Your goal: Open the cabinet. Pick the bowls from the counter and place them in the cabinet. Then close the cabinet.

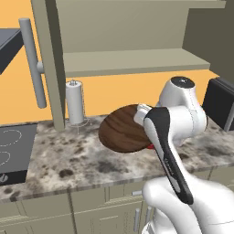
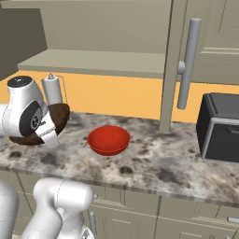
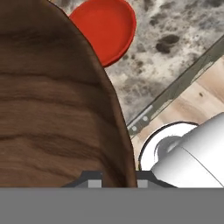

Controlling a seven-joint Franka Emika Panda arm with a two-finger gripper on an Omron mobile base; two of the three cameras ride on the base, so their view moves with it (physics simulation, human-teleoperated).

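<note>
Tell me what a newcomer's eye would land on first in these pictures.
First, the wide dark brown wood-grain bowl, tilted on edge above the speckled granite counter with the gripper shut on its rim. Next, the smaller glossy red bowl sitting upright on the counter. Above, the grey-beige wall cabinet stands open, shelf bare.

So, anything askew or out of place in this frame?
Only the brown wooden bowl: it stands tilted on edge, clamped in the gripper, off the counter. The red bowl sits upright; nothing spilled.
</note>
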